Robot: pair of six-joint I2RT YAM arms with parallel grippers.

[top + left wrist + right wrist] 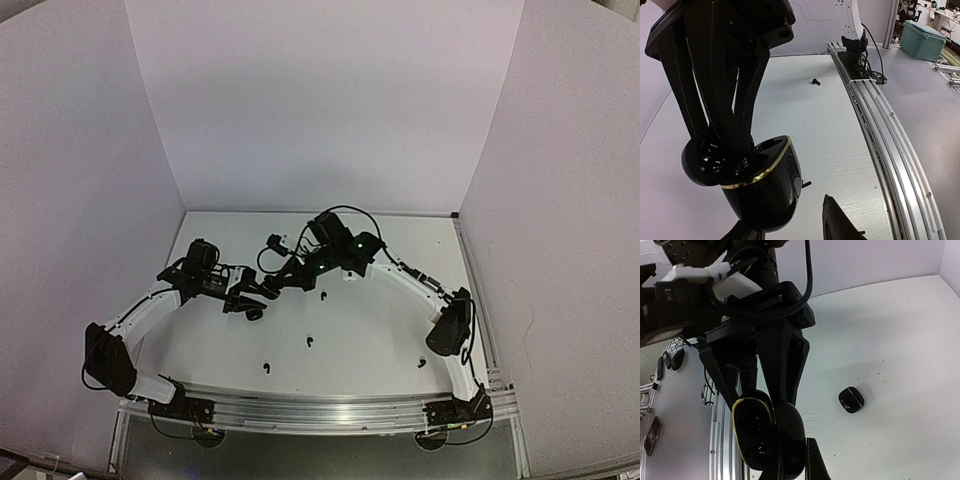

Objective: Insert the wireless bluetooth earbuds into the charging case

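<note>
Holding the open case by its lid: my right gripper (729, 152), its fingertips apart with the lid between them.
Left gripper (790, 226): jaws parted a little, astride the case. I see a gap between one finger and the shell, so the grip looks loose.
Case (767, 195): black with a gold rim, lid open, sitting between my left gripper's jaws and held by its lid between the right gripper's tips.
Earbuds (309, 341): four black ones lie loose on the table (380, 320). One is just beside the right gripper's wrist, two are nearer the arm bases than either gripper, and one is well off by the right arm's elbow.
Second case (851, 399): closed, black, lying on the table well apart from the right gripper, off to its side.
</note>
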